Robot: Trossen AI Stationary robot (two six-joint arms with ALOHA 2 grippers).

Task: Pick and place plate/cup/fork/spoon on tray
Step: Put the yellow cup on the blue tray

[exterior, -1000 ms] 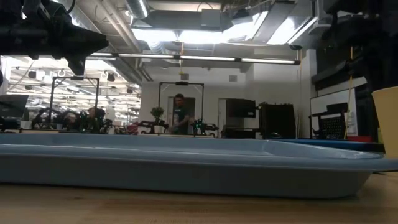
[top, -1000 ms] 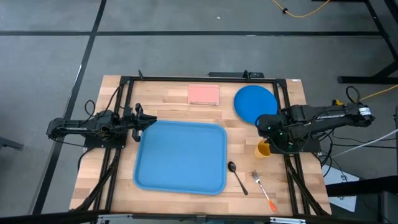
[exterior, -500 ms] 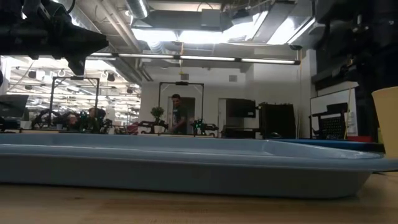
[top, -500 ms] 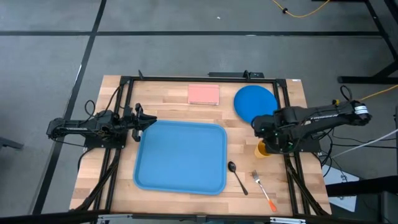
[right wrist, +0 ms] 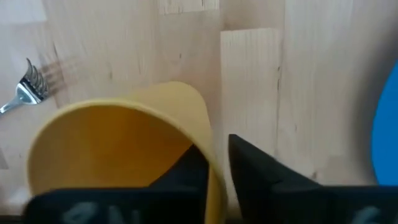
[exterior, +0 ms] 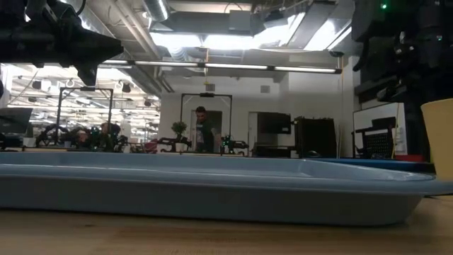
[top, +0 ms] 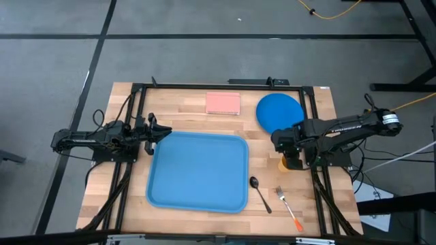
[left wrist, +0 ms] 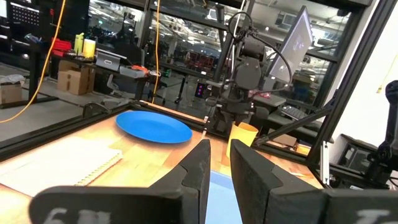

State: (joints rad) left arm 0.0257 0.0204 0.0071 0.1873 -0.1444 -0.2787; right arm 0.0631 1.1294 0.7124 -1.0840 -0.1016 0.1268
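Observation:
The yellow-orange cup [right wrist: 112, 143] stands upright on the table to the right of the light-blue tray [top: 197, 170]; my right arm hides most of it in the high view [top: 284, 164]. My right gripper [right wrist: 219, 148] is down over the cup and closing on its wall. The blue plate [top: 279, 112] lies flat at the far right. The dark spoon [top: 259, 190] and the orange-handled fork [top: 288, 207] lie on the wood near the tray's near right corner. My left gripper [top: 165, 133] waits, open, at the tray's far left corner. My right gripper has one finger [right wrist: 186, 171] inside the cup and the other [right wrist: 261, 168] outside, with the cup's rim and wall [right wrist: 214, 163] between them on the side toward the plate. The fingers come from above, pointing down. The cup stands upright with its base on the table [exterior: 440, 138].
A pink pad [top: 223, 103] lies at the far edge, left of the plate. Black frame rails [top: 315, 122] run along the table's sides. People and equipment show in the room beyond the table in the low view.
My right gripper has moved a little toward the table's left edge, and now stands over the cup. The cup has stayed where it was. My left arm has kept still.

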